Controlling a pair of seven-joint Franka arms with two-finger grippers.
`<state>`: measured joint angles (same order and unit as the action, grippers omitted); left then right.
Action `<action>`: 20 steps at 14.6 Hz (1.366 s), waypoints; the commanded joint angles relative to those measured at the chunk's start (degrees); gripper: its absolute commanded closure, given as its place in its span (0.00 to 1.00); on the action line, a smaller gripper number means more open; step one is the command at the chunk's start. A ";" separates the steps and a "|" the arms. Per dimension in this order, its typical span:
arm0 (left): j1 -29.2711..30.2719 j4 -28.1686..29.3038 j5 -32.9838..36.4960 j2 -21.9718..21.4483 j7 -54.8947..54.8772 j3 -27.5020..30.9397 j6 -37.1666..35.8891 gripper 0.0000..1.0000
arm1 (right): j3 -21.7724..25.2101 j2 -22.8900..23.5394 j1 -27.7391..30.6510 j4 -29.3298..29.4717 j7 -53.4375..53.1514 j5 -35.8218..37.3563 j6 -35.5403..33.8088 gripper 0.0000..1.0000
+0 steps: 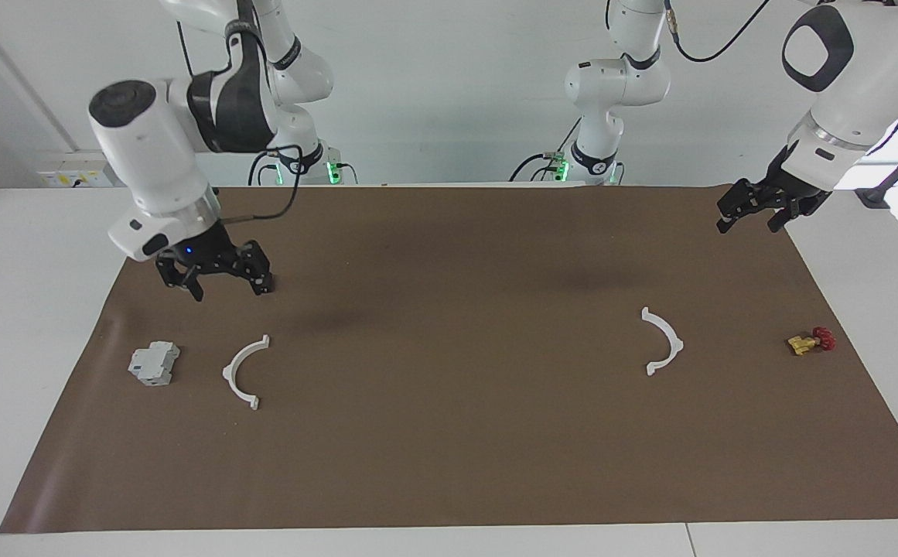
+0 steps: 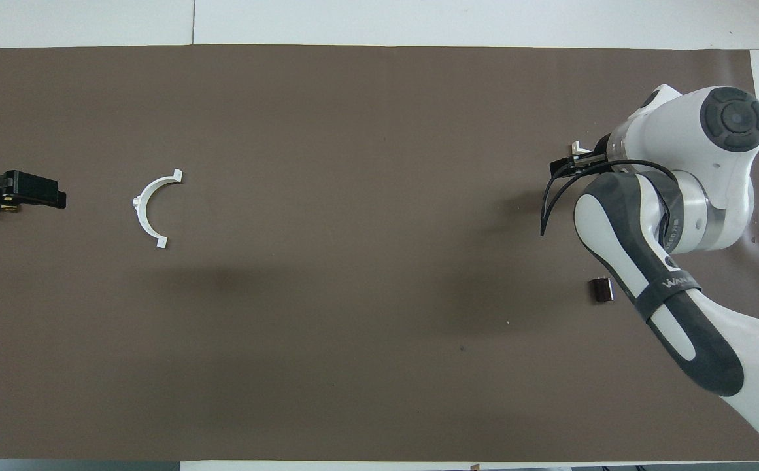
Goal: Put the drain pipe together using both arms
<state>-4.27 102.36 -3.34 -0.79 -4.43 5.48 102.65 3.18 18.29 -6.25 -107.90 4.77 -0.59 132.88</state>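
The drain pipe lies as two separate white half-ring arcs on the brown mat [image 1: 449, 433]. One arc [image 1: 228, 373] is at the right arm's end. The other arc [image 1: 677, 341] [image 2: 141, 212] is at the left arm's end. My right gripper [image 1: 229, 291] hangs open and empty in the air above the mat, close to the first arc and not touching it. In the overhead view the right arm [image 2: 654, 261] covers that arc except one end tab [image 2: 576, 148]. My left gripper [image 1: 747, 225] [image 2: 52, 196] hangs open and empty over the mat's edge at its own end.
A grey boxy block [image 1: 154, 363] lies beside the arc at the right arm's end. A small dark cylinder [image 2: 601, 289] sits nearer to the robots than that arc. A yellow-and-red valve [image 1: 810, 340] lies near the mat's edge at the left arm's end.
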 commanded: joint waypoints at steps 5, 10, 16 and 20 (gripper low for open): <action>-1.80 10.13 0.88 4.39 0.12 0.05 18.17 0.00 | -0.28 3.41 7.13 0.59 10.96 -1.25 1.15 0.06; -1.89 11.90 0.88 13.52 -1.02 0.05 31.88 0.07 | -0.19 5.52 6.96 -0.03 10.96 -3.72 4.66 0.26; -1.88 12.69 0.88 18.28 -9.17 0.05 34.99 0.08 | -0.28 6.85 8.10 0.15 12.80 -3.80 6.60 0.37; -2.06 14.18 0.88 17.85 -10.34 0.05 33.68 0.08 | -0.28 6.85 8.36 0.24 14.04 -3.89 5.99 0.76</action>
<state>-5.76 114.79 -3.29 18.03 -13.93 5.18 136.18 3.45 25.02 1.19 -107.92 16.83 -3.36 138.93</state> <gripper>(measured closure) 0.075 0.476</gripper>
